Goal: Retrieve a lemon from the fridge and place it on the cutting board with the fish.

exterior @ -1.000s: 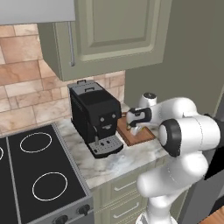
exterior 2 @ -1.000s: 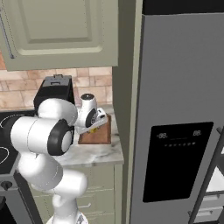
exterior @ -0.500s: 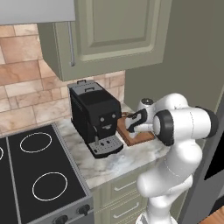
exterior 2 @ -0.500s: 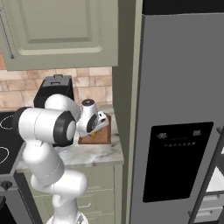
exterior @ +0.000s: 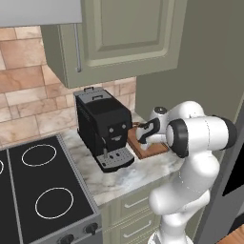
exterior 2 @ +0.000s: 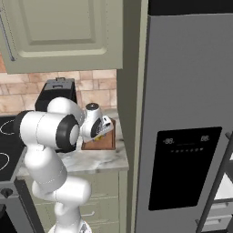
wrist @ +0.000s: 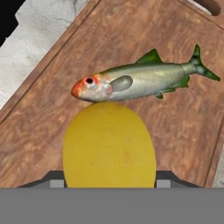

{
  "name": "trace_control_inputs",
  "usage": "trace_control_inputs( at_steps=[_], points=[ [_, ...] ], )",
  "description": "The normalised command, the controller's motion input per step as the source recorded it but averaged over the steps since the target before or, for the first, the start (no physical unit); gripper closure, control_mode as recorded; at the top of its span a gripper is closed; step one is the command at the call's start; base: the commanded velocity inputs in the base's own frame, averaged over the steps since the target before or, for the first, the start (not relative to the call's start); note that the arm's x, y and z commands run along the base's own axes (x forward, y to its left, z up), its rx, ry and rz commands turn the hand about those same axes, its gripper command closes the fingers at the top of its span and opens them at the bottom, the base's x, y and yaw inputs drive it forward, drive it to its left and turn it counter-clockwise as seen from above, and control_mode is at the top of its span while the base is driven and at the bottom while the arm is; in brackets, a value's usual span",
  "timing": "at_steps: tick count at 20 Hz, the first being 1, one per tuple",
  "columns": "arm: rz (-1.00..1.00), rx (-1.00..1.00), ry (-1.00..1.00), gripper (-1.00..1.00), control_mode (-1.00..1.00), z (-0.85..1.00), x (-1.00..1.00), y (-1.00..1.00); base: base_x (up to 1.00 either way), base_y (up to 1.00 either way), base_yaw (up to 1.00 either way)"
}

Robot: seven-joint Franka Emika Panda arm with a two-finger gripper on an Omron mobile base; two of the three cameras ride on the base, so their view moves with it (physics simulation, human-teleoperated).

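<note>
Hand view: lemon [wrist: 109,146], smooth plain yellow, egg-shaped from this angle, sits between the jaws, w/ a grey finger pad showing at each side of its base. Jaws partly open, closed on the lemon. Just beyond it lies the fish [wrist: 135,82]: slender, silvery-green body, orange-red snout, dark eye, green fins & forked tail, lying flat on the cutting board [wrist: 39,122]. From the camera the lemon's top edge overlaps the fish's belly; real contact can't tell.

Board is reddish-brown wood w/ visible grain and a raised rim, rectangular. It rests on the kitchen counter [exterior: 119,178], a pale marbled stone top, just right of the boxy black coffee machine [exterior: 102,126].

Right base view: hand [exterior 2: 101,127] tilted down over the board [exterior 2: 101,143], a bit of yellow showing at the tips. Fridge [exterior 2: 191,136], flat grey w/ black dispenser panel, stands well right of the board. Brick-pattern tile wall behind, pale green panelled cabinets above.
</note>
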Motion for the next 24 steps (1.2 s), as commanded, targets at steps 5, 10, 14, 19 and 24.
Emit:
trace_control_inputs(
  at_steps=[5, 10, 14, 19, 24],
  points=[
    [0.0, 0.0, 0.01, -1.0, -1.0, 0.0, 0.0, 0.0, 0.0, 0.0, 0.0],
    [0.0, -0.01, 0.02, -1.0, -1.0, 0.12, 0.0, 0.0, 0.0, 0.0, 0.0],
    [0.0, 0.0, 0.03, -1.0, -1.0, 0.34, 0.0, -0.02, 0.0, 0.0, 0.0],
    [0.0, 0.0, 0.07, -1.0, -1.0, 0.58, -0.18, 0.0, 0.0, 0.0, 0.0],
    [-0.01, 0.0, 0.09, -1.0, -1.0, 0.68, -0.41, 0.0, 0.0, 0.0, 0.0]
  ],
)
